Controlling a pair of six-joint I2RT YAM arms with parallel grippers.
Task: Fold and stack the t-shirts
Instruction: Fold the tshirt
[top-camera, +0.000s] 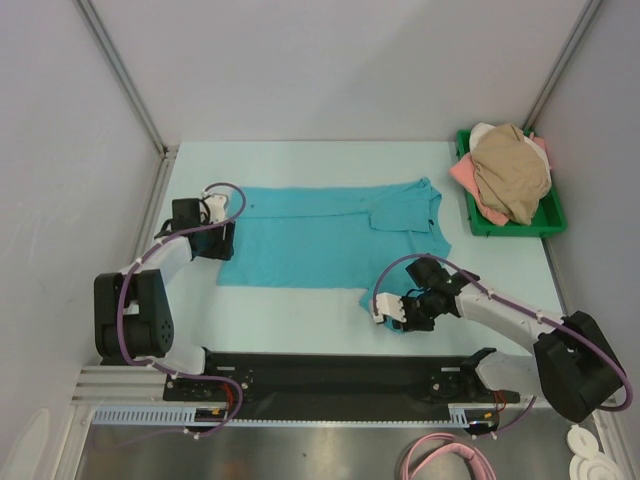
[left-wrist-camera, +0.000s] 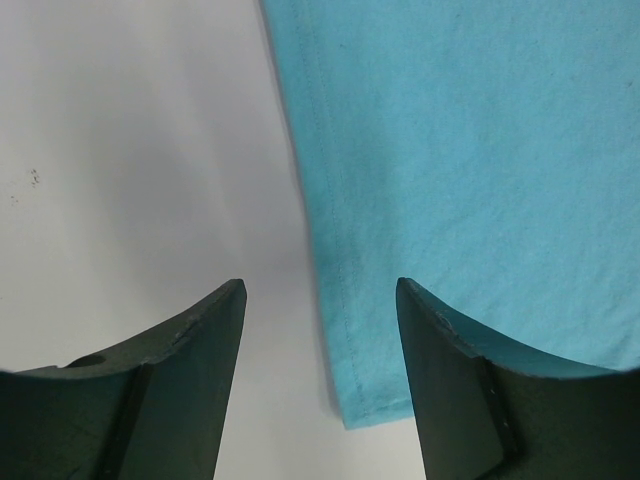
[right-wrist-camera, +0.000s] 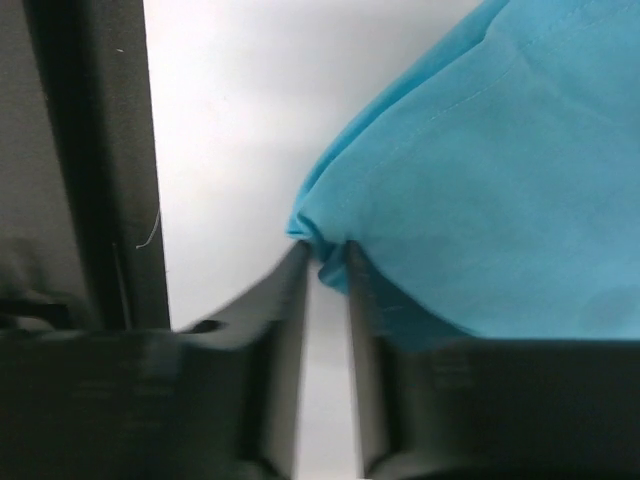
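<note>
A teal t-shirt (top-camera: 330, 235) lies spread flat across the table, collar to the right. My left gripper (top-camera: 222, 240) is at its left end. In the left wrist view this gripper (left-wrist-camera: 320, 290) stands open just above the table, and the hemmed corner of the teal cloth (left-wrist-camera: 470, 150) lies between its fingers. My right gripper (top-camera: 392, 312) is at the shirt's near right corner. In the right wrist view its fingers (right-wrist-camera: 325, 250) are almost together, pinching a small bunched fold of the teal cloth (right-wrist-camera: 500, 180). Tan (top-camera: 512, 170), pink (top-camera: 465, 178) and white (top-camera: 483, 130) t-shirts lie heaped at the back right.
The heap sits in a green tray (top-camera: 548, 222) at the table's back right corner. A black rail (top-camera: 340, 370) runs along the near edge, close to my right gripper. Grey walls with metal posts close in the left, back and right sides.
</note>
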